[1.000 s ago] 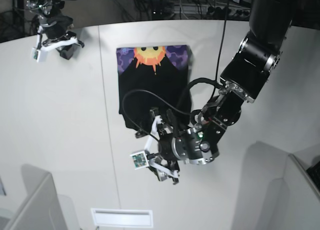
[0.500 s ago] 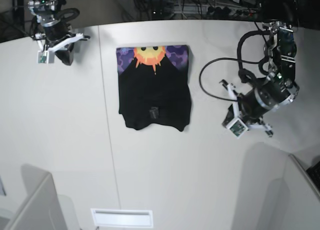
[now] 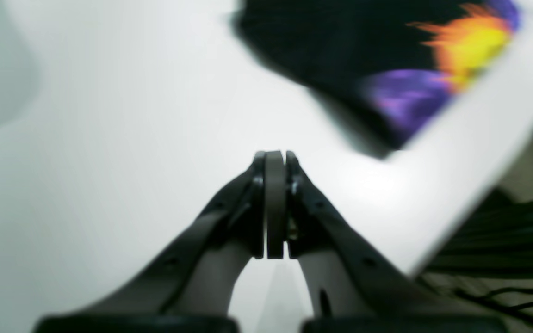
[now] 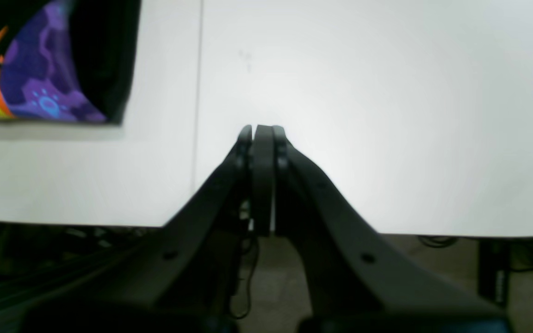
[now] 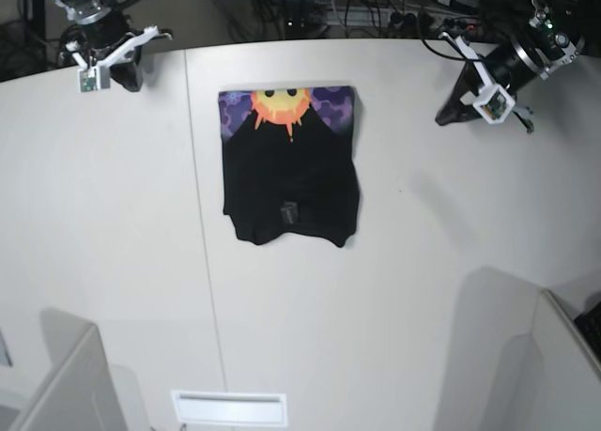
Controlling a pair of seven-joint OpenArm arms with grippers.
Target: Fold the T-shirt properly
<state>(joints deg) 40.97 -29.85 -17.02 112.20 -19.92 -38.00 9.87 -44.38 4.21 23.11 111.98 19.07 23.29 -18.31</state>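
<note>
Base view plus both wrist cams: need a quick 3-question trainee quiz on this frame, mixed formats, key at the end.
1. True or false: the left gripper is shut on the T-shirt.
2. Which edge of the T-shirt shows the sun print? A) far edge, toward the cables B) near edge C) none
3. Fill in: the right gripper hangs over bare ____, jaws shut.

Key:
1. False; it is shut on nothing, clear of the cloth.
2. A
3. table

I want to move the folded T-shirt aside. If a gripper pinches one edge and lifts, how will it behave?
The T-shirt is soft cloth lying flat on the table, so it would probably droop. Its folded layers look loose, so the fold would likely open. Pushing it may bunch it up.
</note>
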